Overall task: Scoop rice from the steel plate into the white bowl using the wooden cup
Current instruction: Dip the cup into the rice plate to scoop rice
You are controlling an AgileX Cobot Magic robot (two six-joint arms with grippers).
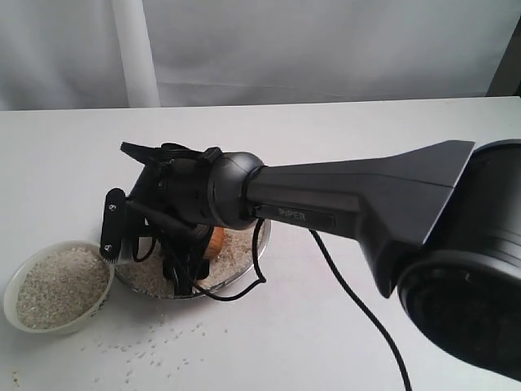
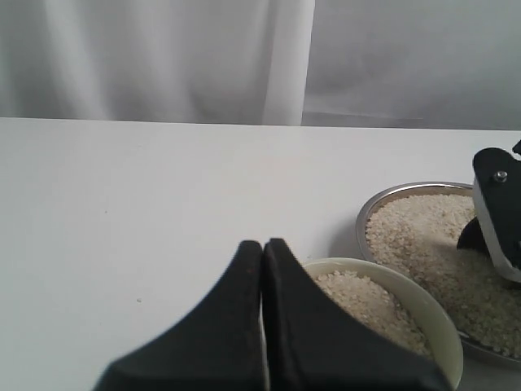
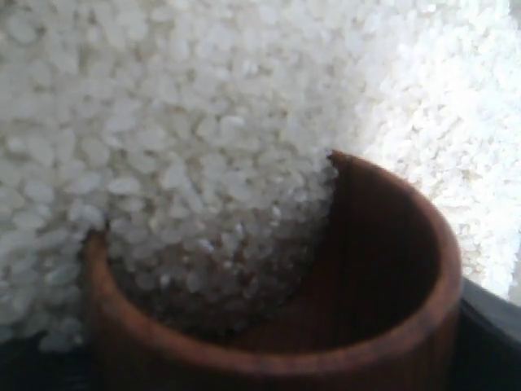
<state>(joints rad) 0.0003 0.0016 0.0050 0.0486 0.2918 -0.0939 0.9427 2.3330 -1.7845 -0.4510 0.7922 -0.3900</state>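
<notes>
Wooden cup (image 3: 370, 269), gripped by the right gripper (image 1: 151, 248), lies tilted in the rice (image 3: 163, 122) on the steel plate (image 2: 383, 199); left gripper (image 2: 262, 244) is closed beside the white bowl (image 2: 435, 314).

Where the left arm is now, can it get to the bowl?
Probably yes. The left pincer, shut, is close by the bowl, and nothing stands between them. It would have to open first.

The reddish-brown wooden cup (image 3: 391, 269) sits tilted in the shiny steel plate (image 2: 407, 188), its mouth dug into the pale rice (image 3: 187, 147), grains heaped partly inside. The white bowl (image 1: 10, 297) stands just beside the plate, nearly full of rice; stray grains lie scattered nearby
</notes>
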